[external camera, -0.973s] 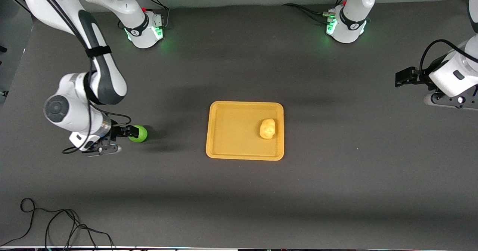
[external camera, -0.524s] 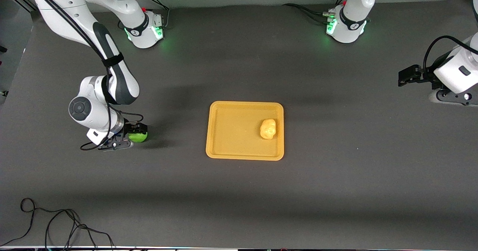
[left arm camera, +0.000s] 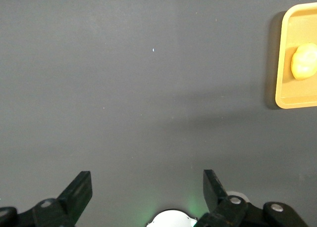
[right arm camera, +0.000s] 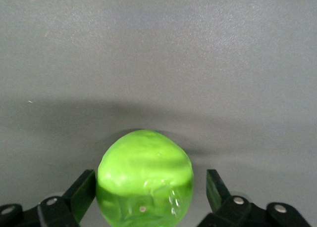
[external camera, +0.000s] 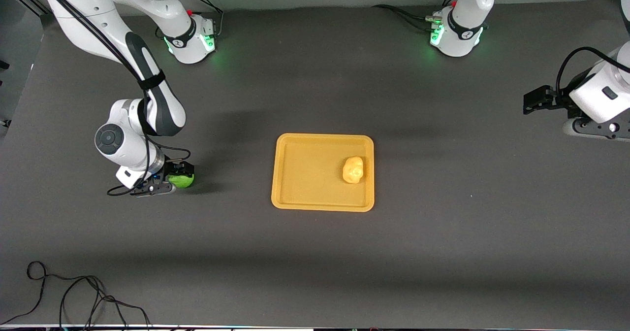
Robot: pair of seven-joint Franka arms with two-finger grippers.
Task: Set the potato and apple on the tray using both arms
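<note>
The green apple (external camera: 184, 180) rests on the dark table toward the right arm's end. My right gripper (external camera: 180, 174) is down around it. In the right wrist view the apple (right arm camera: 144, 172) fills the space between the black fingers (right arm camera: 83, 187). One finger is close against the apple and a thin gap shows at the other, so the right gripper (right arm camera: 148, 183) is open. The pale potato (external camera: 353, 169) lies on the orange-yellow tray (external camera: 305, 173) at the table's middle. My left gripper (external camera: 535, 99) waits open and empty in the air at the left arm's end. Its wrist view shows the left gripper (left arm camera: 147, 181), the tray (left arm camera: 290, 96) and the potato (left arm camera: 304, 62).
A loose black cable (external camera: 74, 291) lies along the table edge nearest the front camera, at the right arm's end. The two green-lit arm bases (external camera: 189, 38) (external camera: 455, 33) stand along the edge farthest from that camera.
The right arm swung in and lowered, so its fingers went from above the apple to straddling it, then narrowed slightly. The left arm shifted a little. Tray and potato stayed put.
</note>
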